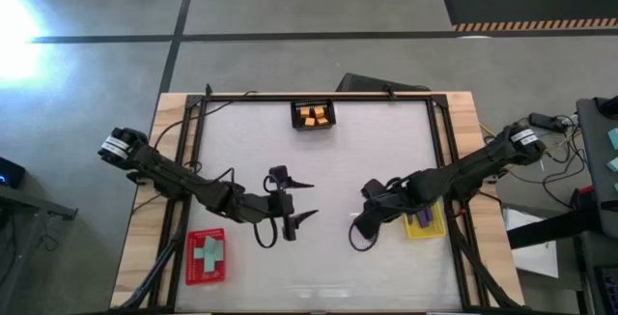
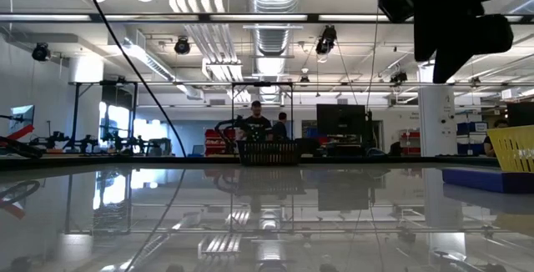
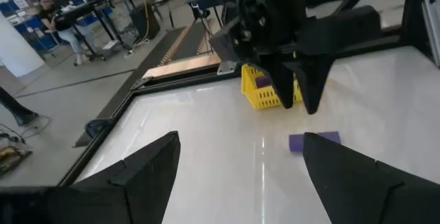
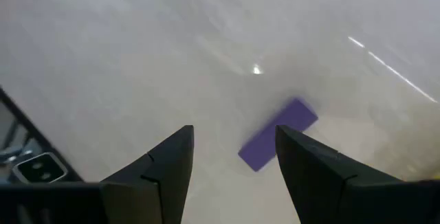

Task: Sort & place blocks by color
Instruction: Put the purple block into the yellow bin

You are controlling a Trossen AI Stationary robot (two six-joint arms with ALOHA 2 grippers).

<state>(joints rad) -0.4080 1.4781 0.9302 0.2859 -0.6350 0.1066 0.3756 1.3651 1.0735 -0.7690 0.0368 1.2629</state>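
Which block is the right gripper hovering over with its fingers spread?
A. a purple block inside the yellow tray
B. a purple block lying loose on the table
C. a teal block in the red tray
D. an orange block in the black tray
B: the right wrist view shows the purple block lying on the bare table past the right gripper, its fingers apart.

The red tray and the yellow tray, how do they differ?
The red tray holds teal blocks; the yellow tray holds a purple block. The red tray sits at the table's left edge, the yellow tray at its right, partly under the right arm. Both are small, shallow trays.
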